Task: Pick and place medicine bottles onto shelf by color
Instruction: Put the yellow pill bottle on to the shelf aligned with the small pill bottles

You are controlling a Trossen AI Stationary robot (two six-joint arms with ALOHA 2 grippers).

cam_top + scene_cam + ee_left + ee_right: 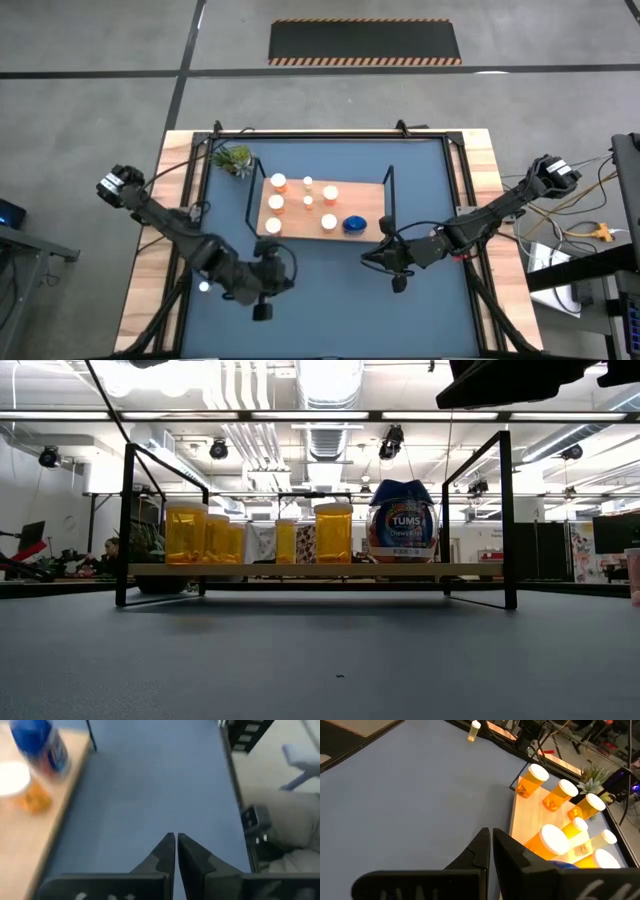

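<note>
Both arms hang over the mat [330,300], empty. The left gripper [176,840] and the right gripper [491,836] each have their fingers pressed closed on nothing. Ahead of the right fingers, the bottles [300,204] stand on the shelf [362,192], orange ones grouped, the blue bottle [354,224] at the end nearest them. Placing isn't finished; what remains is the little bottle off the shelf.

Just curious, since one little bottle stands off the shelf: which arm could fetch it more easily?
Probably left. The stray bottle stands by the mat's left edge, close beside the left arm; the right gripper is across the mat.
</note>
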